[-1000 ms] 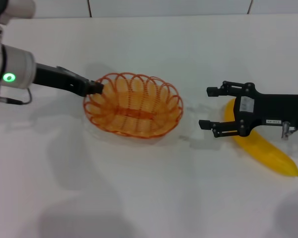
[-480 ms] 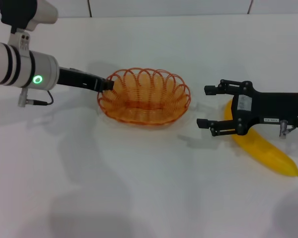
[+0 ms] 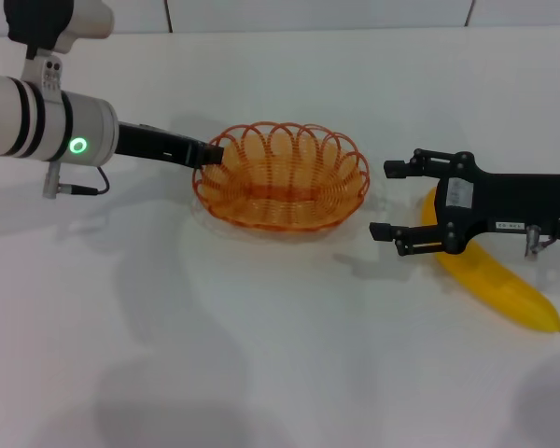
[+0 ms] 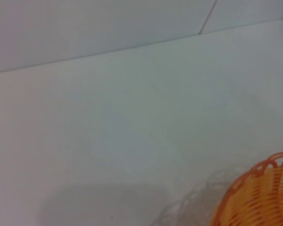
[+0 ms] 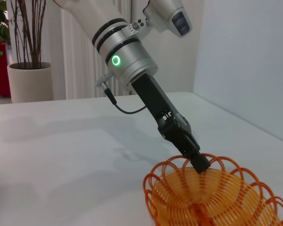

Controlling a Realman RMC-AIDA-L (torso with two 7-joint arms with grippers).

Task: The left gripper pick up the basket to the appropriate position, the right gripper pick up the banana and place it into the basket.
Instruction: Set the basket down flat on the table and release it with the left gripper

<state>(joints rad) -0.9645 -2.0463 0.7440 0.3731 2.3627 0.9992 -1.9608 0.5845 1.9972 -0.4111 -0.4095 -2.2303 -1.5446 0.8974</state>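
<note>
The left pincer [image 3: 209, 155] is pinching the far-left rim of the basket [image 3: 282, 175], its fingers pressed together on the wire loops, as the right wrist view shows plainly; the basket sits around the middle of the white surface [image 3: 261, 355], tilted a little where it is held, its oval running side to side; whether it is touching the surface I cannot tell. The right pincer [image 3: 389, 201] hangs just to the right of the basket, fingers spread wide and pointing toward it, holding nothing; the banana [image 3: 490, 275] lies on the surface beneath and behind that pincer, partly hidden by its black body. The banana's long axis runs on a slant, one end up near the pincer's wrist, the tapered tip pointing down toward the robot's right; so the fruit lies back from the fingertips, not ahead of them; I'd judge the right arm, clearly the nearer one, must draw back and drop, fingers across that slant.
</note>
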